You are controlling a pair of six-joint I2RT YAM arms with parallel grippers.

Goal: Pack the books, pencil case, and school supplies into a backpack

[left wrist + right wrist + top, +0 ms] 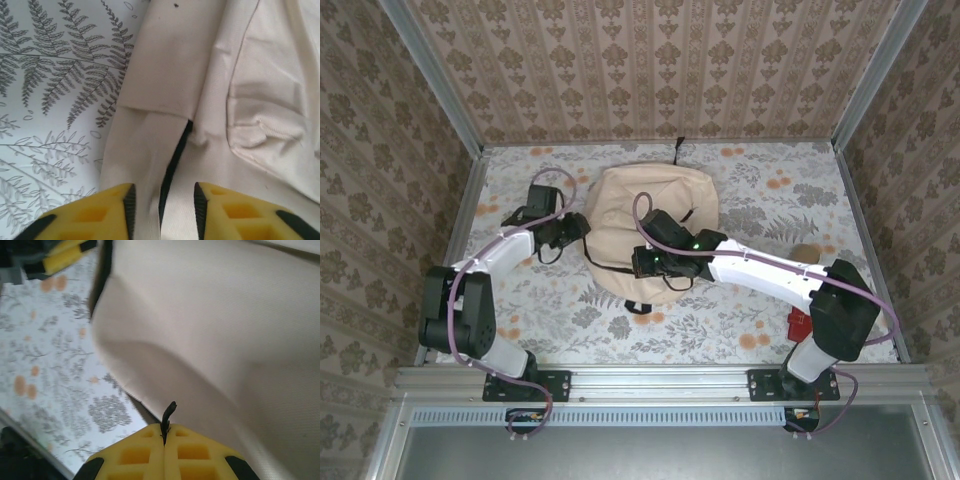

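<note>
The beige backpack (655, 215) lies in the middle of the table. My left gripper (582, 232) is at its left edge, open. In the left wrist view my left gripper (164, 205) has its jaws apart over a fold of the backpack (175, 75) fabric, with a dark zipper line (175, 155) between them. My right gripper (638, 262) is over the middle of the bag. It (164, 432) is shut on a thin black zipper pull (168, 415), above the backpack (215, 315) cloth. The books and pencil case are out of view.
A small red square thing (798, 322) lies by the right arm's base and a tan round thing (806, 252) sits further back on the right. The bag's black top loop (678, 150) is at its near edge. A black strap end (638, 306) sticks out at its far edge.
</note>
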